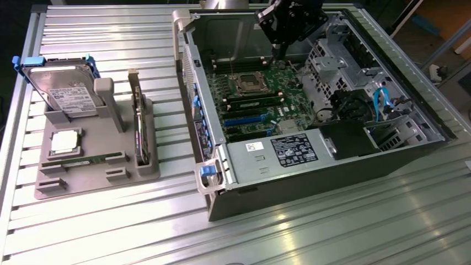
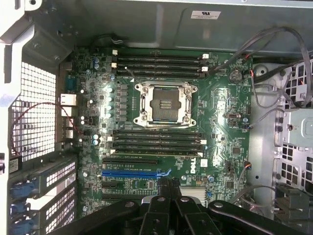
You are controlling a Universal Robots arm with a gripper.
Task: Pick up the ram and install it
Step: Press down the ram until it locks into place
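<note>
One long green ram stick lies flat in the grey holder at the exterior view's left. A second green stick like it stands in a slot on the motherboard, just below the CPU socket. My gripper hangs over the far part of the motherboard inside the open computer case, far from the holder. In the wrist view the gripper is shut with nothing between its black fingers, above the board's memory slots and the socket.
The holder also carries a hard drive, a square processor and an upright dark expansion card. Case walls, a drive cage and blue cables crowd around the motherboard. The ribbed metal table lies all around.
</note>
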